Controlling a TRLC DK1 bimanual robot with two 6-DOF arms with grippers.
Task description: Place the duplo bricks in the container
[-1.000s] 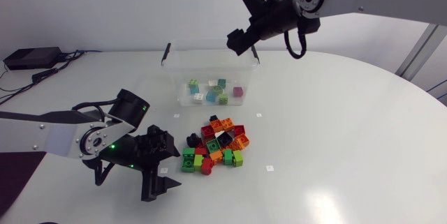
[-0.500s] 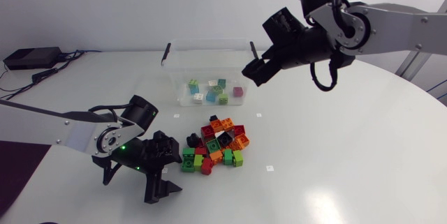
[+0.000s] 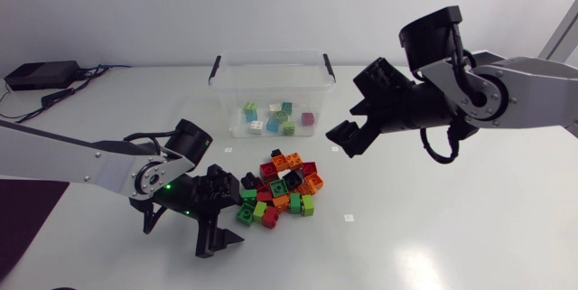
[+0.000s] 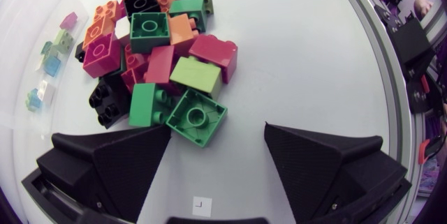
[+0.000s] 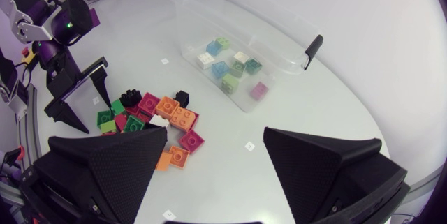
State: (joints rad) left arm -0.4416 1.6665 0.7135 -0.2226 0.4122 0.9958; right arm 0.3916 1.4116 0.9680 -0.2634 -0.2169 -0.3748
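Note:
A pile of duplo bricks [image 3: 278, 192] in red, orange, green and black lies in front of the clear container [image 3: 271, 91], which holds several pastel bricks [image 3: 275, 118]. My left gripper [image 3: 233, 220] is low at the pile's left edge and open. In the left wrist view a green brick [image 4: 196, 116] lies just ahead of the gap between the fingers of the left gripper [image 4: 218, 130], touching the left finger's tip. My right gripper [image 3: 348, 127] hangs open and empty above the table, right of the container and pile. The right wrist view looks down on the pile [image 5: 157, 121] and the container [image 5: 279, 39] beyond the right gripper [image 5: 215, 133].
Black handles sit on the container's short ends [image 3: 215, 66]. Small white markers dot the table, one of them [image 3: 349, 219] right of the pile. My left arm [image 5: 63, 28] shows across the pile in the right wrist view.
My right arm has swung from above the container's right end down and to the right, still open. My left gripper has edged right, closer to the pile.

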